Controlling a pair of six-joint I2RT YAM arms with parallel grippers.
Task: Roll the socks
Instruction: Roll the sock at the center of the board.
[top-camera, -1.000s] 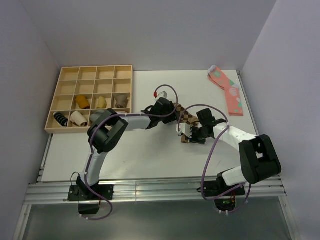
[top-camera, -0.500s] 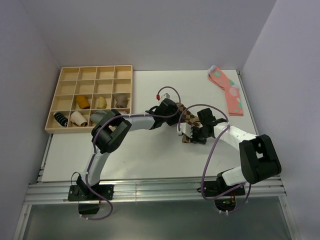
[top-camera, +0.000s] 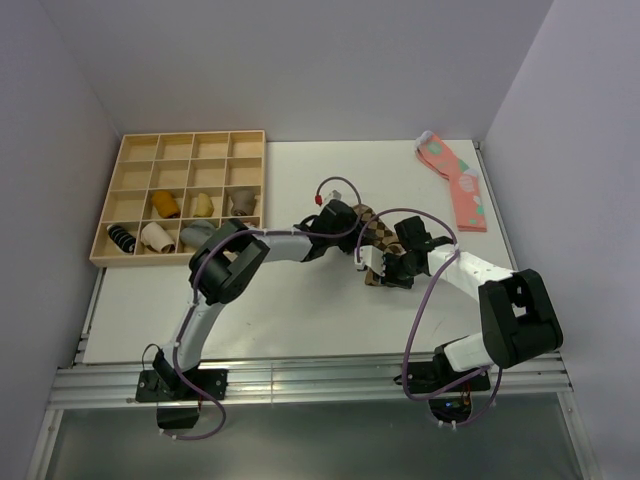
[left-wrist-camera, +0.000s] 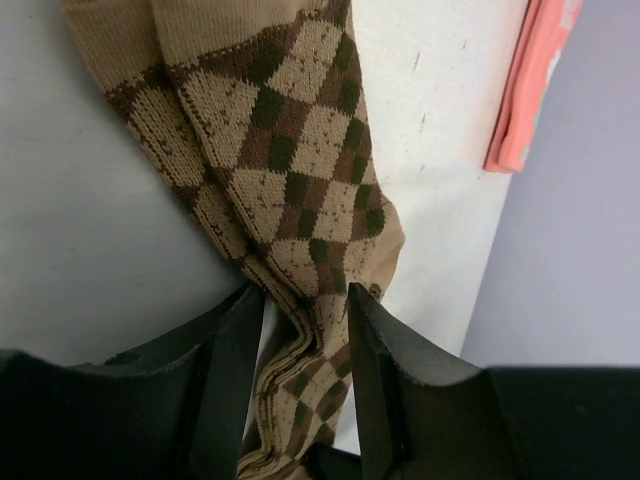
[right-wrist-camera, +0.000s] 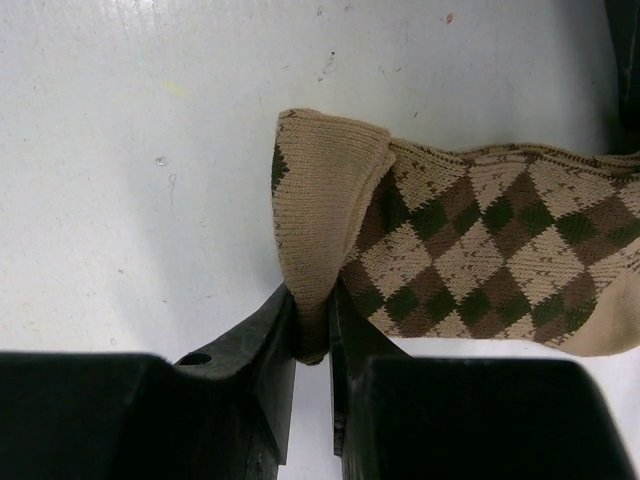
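The argyle socks (top-camera: 378, 237) lie on the worktop (top-camera: 280, 300), to the right of the wooden compartment tray (top-camera: 185, 134). The right gripper (right-wrist-camera: 310, 300) is clamped on their folded-over end, farther from the tray. The left gripper (left-wrist-camera: 305, 305) is closing around the bunched fabric in the middle.

Both arms look alike to me: the left arm (top-camera: 188, 330) and right arm (top-camera: 470, 268) are white tubes between chunky black joints. Thin purple cables (top-camera: 417, 315) loop loosely along them. The left tool (left-wrist-camera: 305, 300) and right tool (right-wrist-camera: 310, 300) have matte black, flat-sided fingers.
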